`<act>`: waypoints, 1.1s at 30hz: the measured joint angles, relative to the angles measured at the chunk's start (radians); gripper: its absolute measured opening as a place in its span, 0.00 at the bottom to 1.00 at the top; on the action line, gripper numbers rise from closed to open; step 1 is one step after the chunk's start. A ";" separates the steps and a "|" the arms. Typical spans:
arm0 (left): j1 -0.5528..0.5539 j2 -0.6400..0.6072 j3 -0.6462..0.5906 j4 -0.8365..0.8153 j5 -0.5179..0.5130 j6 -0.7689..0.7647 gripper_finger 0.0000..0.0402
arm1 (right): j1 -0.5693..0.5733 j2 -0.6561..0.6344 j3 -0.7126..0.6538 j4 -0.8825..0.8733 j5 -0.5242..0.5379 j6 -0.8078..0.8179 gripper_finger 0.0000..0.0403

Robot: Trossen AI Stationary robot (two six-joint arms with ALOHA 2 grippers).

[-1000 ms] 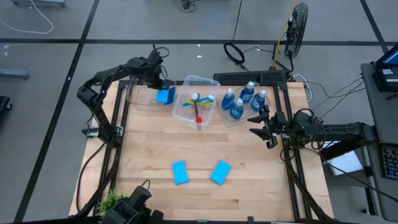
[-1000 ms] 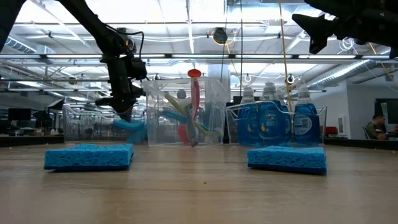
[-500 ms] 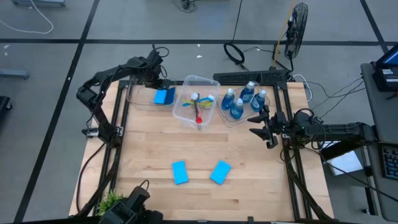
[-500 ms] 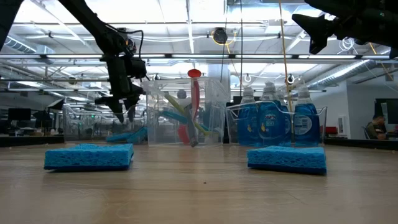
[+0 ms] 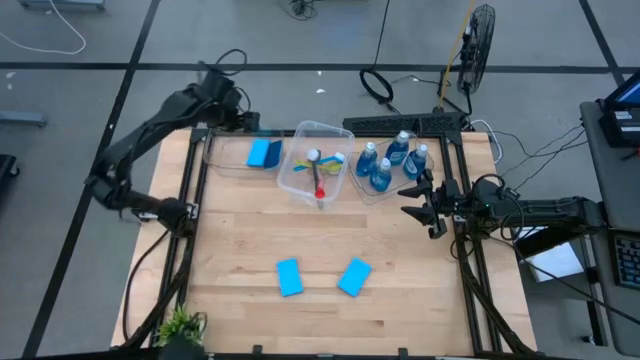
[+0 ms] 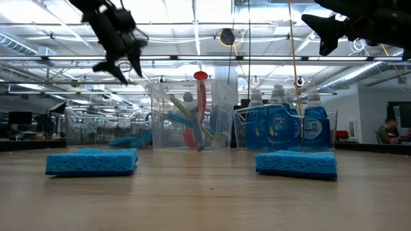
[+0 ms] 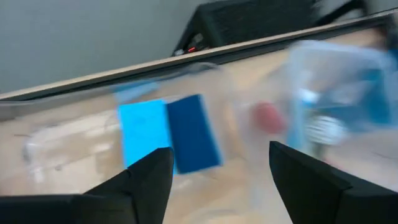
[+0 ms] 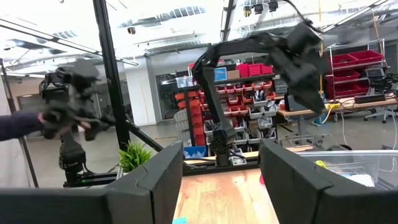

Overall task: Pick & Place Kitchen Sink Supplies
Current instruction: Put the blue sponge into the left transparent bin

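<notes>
My left gripper [image 5: 243, 118] [image 6: 119, 64] hangs open, high above the clear left tub [image 5: 228, 160] at the table's far left. Two blue sponges lie in that tub. In the left wrist view they show as two blue rectangles [image 7: 168, 134], one bright and one darker, beyond my open fingers. Two more sponges [image 5: 289, 277] [image 5: 354, 277] lie flat on the table's near half. My right gripper [image 5: 408, 200] [image 6: 321, 32] waits open at the right edge, raised, next to the tub of blue bottles [image 5: 390, 160].
A clear middle tub [image 5: 318, 170] holds brushes, one with a red head [image 6: 201, 76]. A small green plant [image 5: 180, 325] stands at the near left corner. A black frame rail [image 5: 200, 160] runs along the table's sides. Bare wood lies between the tubs and the two sponges.
My left gripper has opened and let go of a blue sponge, which has dropped from hanging below the fingers to lying in the left tub. The gripper has then risen and drawn back toward the table's far left corner.
</notes>
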 joint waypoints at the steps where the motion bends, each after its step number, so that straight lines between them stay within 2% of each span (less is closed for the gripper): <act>1: -0.014 -0.031 0.000 -0.005 0.010 -0.009 0.66 | 0.000 0.000 0.000 0.000 0.000 0.000 0.49; 9: -0.195 -0.223 0.000 -0.102 0.035 -0.160 0.61 | 0.000 0.000 0.000 0.000 0.000 0.000 0.49; 15: -0.391 -0.287 0.000 -0.182 0.035 -0.343 0.56 | 0.000 0.000 0.000 -0.001 0.000 0.000 0.49; 24: -0.701 -0.274 0.000 -0.206 -0.001 -0.618 0.53 | 0.000 0.000 0.000 -0.014 -0.001 0.000 0.49; 33: -0.947 -0.212 0.000 -0.203 -0.079 -0.863 0.50 | 0.000 0.000 0.000 -0.039 -0.001 0.000 0.49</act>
